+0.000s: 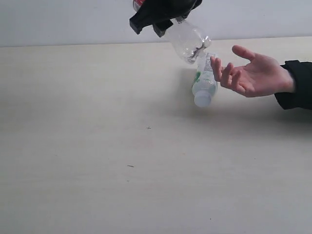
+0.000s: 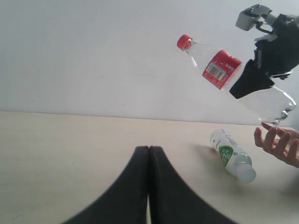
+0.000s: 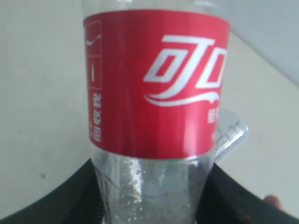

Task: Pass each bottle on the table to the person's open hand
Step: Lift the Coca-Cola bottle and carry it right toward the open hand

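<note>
A clear bottle with a red label and red cap (image 1: 189, 40) hangs tilted in the air, my right gripper (image 1: 148, 25) shut on its body. In the right wrist view the black fingers (image 3: 65, 196) press both sides of this bottle (image 3: 154, 84) just under the label. Its base is close to the fingertips of the person's open hand (image 1: 253, 74), which is held palm up at the right. A clear bottle with a white-green label (image 1: 204, 83) lies on the table (image 1: 97, 146) right below, cap toward the front. My left gripper (image 2: 149, 150) is shut and empty, high over the table.
A pale wall rises behind the table's far edge (image 1: 73, 45). The person's black sleeve (image 1: 298, 85) enters from the right edge. The left wrist view shows the held bottle (image 2: 219, 70), the lying bottle (image 2: 231, 156) and the person's fingers (image 2: 280, 142).
</note>
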`<action>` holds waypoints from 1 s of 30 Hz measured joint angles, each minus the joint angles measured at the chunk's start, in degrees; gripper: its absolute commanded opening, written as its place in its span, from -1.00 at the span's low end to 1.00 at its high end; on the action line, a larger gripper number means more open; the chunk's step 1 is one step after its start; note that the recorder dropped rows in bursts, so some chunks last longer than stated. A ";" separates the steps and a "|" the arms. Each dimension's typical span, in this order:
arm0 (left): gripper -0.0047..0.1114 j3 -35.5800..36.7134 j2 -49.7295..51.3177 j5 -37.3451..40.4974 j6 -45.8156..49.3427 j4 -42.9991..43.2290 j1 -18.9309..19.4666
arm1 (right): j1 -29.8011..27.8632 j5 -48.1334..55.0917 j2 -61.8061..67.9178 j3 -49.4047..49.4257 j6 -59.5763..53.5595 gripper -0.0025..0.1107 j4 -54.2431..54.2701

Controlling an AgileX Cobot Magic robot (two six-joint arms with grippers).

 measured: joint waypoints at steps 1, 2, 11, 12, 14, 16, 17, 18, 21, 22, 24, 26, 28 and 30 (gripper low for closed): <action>-0.92 0.00 0.00 0.00 0.00 0.00 0.00 | 0.00 1.79 -1.29 1.20 0.12 -0.96 0.84; -0.92 0.00 0.00 0.00 0.00 0.00 0.00 | 0.00 2.99 -3.25 3.20 0.11 -0.96 1.28; -0.92 0.00 0.00 0.00 0.00 0.00 0.00 | 0.00 5.63 -16.83 14.97 4.82 -0.96 4.53; -0.92 0.00 0.00 0.00 0.00 0.00 0.00 | 0.00 6.25 -18.07 15.86 5.19 -0.96 4.97; -0.92 0.00 0.00 0.00 0.00 0.00 0.00 | 0.00 7.64 -20.94 17.92 5.69 -0.96 5.55; -0.92 0.00 0.00 0.00 0.00 0.00 0.00 | 0.00 8.63 -23.38 19.66 5.95 -0.96 5.77; -0.92 0.00 0.00 0.00 0.00 0.00 0.00 | 0.00 8.87 -24.60 20.59 6.22 -0.96 5.88; -0.92 0.00 0.00 0.00 0.00 0.00 0.00 | 0.00 8.88 -25.80 21.49 6.63 -0.96 5.89; -0.92 0.00 0.00 0.00 0.00 0.00 0.00 | 0.00 9.08 -29.02 24.40 7.52 -0.96 5.89; -0.92 0.00 0.00 0.00 0.00 0.00 0.00 | 0.00 9.08 -29.69 25.23 7.52 -0.96 5.78; -0.92 0.00 0.00 0.00 0.00 0.00 0.00 | -0.96 9.21 -31.18 27.90 7.62 -0.96 5.78; -0.92 0.00 0.00 0.00 0.00 0.00 0.00 | -3.83 9.21 -31.57 30.35 7.62 -0.96 5.91; -0.92 0.00 0.00 0.00 0.00 0.00 0.00 | -7.09 9.40 -31.57 32.34 7.46 -0.96 7.22; -0.92 0.00 0.00 0.00 0.00 0.00 0.00 | -9.99 9.38 -31.57 33.42 6.92 -0.96 8.44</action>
